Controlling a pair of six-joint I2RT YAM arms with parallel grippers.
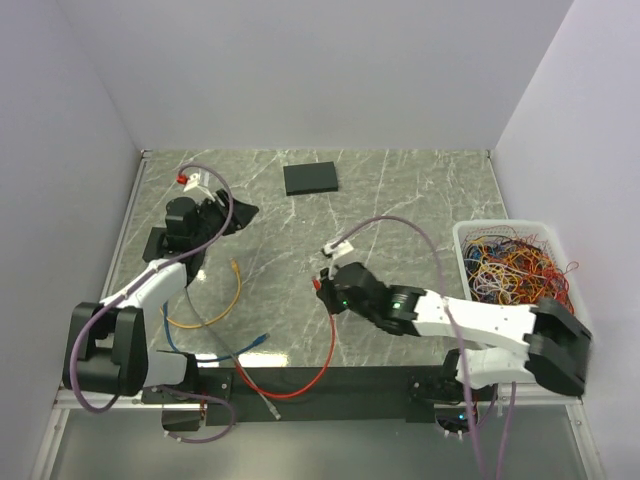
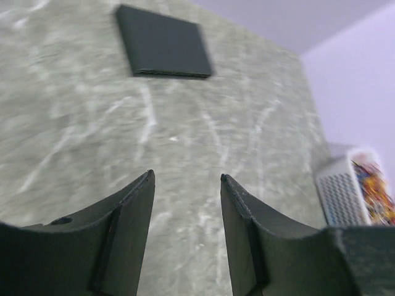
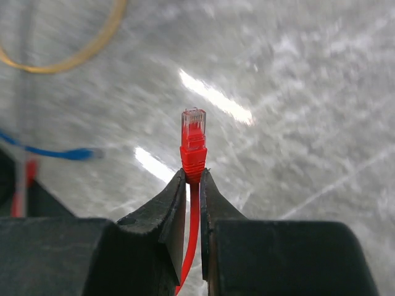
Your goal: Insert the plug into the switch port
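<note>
Right pincer point(image 3: 192, 176) clenched on red cable point(image 3: 194, 216) just behind plug point(image 3: 193, 126); plug projects beyond fingertips, above mid table point(image 1: 420, 190). Left pincer point(image 2: 187, 179) released, empty, facing black switch point(image 2: 163, 48) at far side, well apart from plug.

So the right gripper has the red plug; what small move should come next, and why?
Probably lift the right gripper and start carrying the red plug toward the black switch. The gripper is shut on the plug's rear, the clear tip pointing out free, while the switch lies far off across the table.
</note>
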